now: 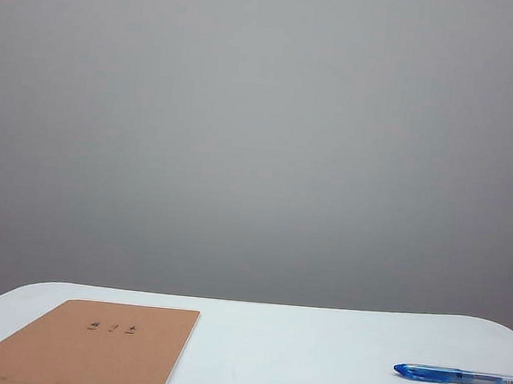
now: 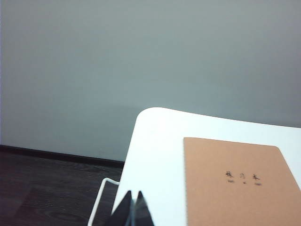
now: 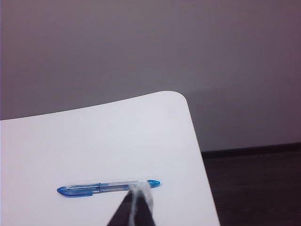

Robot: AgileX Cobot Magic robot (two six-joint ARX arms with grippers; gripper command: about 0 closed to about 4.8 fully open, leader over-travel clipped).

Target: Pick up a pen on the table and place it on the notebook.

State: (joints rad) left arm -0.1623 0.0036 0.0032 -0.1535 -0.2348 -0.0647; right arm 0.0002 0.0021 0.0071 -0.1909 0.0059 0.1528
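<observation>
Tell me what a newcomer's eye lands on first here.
The tan notebook at the white table's near left, and the blue pen lying alone at the right edge. Each wrist view shows a shut hand low in frame: left hand by the notebook, right hand before the pen.

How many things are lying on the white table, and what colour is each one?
Blue: 1, the pen
Brown: 1, the notebook
Total: 2 things lying apart on the table

Neither claw holds anything: the left claw is near the notebook, shut, and the right claw is near the pen, shut.
</observation>
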